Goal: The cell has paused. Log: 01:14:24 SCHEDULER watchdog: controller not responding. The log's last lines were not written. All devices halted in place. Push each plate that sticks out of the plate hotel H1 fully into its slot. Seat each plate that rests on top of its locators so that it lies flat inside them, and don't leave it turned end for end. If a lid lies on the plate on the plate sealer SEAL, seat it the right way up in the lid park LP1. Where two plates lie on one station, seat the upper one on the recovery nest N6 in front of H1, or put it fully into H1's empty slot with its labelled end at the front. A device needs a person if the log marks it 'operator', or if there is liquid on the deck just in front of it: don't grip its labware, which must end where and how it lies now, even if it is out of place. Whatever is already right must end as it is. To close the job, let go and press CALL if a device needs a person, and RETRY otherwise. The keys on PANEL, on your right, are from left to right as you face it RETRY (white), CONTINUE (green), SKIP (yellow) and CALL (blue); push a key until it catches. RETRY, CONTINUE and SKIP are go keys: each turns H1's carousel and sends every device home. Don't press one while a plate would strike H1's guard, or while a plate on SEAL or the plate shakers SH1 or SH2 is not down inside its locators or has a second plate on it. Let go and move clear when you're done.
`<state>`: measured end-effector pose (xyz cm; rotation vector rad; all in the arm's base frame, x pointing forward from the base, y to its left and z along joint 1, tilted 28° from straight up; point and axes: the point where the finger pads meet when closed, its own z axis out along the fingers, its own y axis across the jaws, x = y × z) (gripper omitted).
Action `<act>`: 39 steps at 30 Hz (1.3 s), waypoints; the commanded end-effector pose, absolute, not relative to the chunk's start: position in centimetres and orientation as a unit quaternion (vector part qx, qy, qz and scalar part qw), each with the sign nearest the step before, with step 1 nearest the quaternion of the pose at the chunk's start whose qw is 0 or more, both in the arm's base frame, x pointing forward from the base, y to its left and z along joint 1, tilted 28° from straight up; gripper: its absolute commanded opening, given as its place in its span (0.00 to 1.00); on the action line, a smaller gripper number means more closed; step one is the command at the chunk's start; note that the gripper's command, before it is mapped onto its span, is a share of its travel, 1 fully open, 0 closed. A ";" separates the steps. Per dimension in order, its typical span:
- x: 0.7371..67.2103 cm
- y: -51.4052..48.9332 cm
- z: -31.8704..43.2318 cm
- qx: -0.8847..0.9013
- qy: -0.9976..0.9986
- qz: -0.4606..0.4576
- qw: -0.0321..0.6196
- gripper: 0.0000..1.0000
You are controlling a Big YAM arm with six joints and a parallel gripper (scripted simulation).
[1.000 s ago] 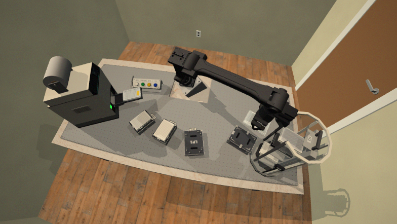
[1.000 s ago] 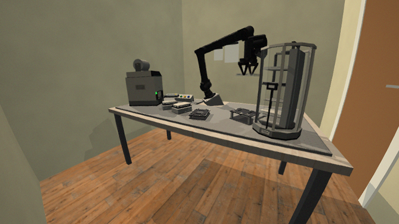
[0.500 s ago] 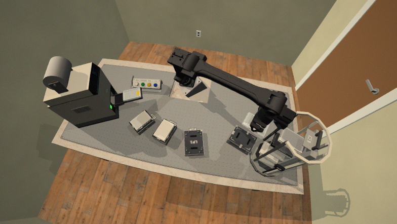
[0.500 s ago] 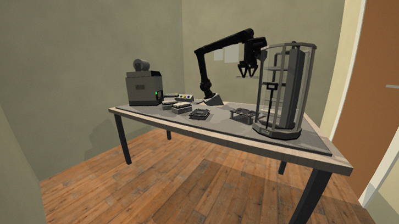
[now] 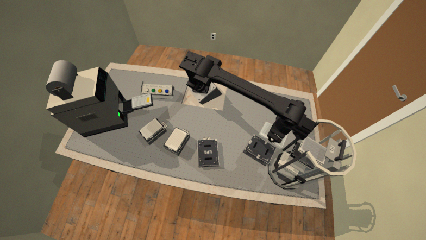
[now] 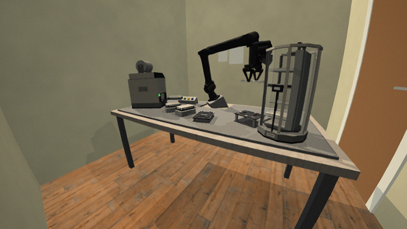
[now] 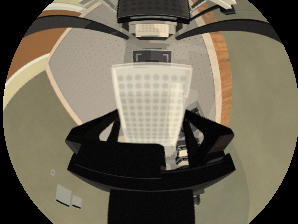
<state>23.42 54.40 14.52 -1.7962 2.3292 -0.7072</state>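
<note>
Gripper (image 6: 253, 77) is high beside plate hotel H1 (image 6: 297, 47), holding a white well plate (image 7: 149, 106) between its fingers; jaws stand wide and pinch the plate across its width; plate looks level in the wrist view, long axis pointing to 12 o'clock toward the hotel's opening.

Top view: carried plate (image 5: 265, 128) peeks out at the 10 o'clock side of the wrist, above the far edge of recovery nest N6 (image 5: 258, 150); N6 has no plate on it; lid park LP1 (image 5: 207, 152) at 9 o'clock of N6, bare; two shaker plates further toward 9 o'clock, SH plates (image 5: 152, 128) and (image 5: 176, 139); sealer SEAL (image 5: 89, 101) at far 9 o'clock with a plate (image 5: 142, 101) on its tray; PANEL (image 5: 157, 89) just behind that.

Risks, judged: plate could clip H1's guard post (image 6: 266, 89) or a shelf edge on the way in, from slight yaw or wrong height; a knock could twist it in the grip or drop it; cannot tell which end carries the label, so it may go in end for end; stopping short leaves it sticking out, and a go key would then strike the guard; cannot tell from here which slot is empty.
</note>
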 end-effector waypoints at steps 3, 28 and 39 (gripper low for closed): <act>24.9 53.9 15.5 -0.583 0.778 -0.224 0.071 0.82; 25.8 53.2 13.4 -0.585 0.776 -0.226 0.070 0.82; 26.2 53.0 12.3 -0.585 0.776 -0.227 0.068 0.82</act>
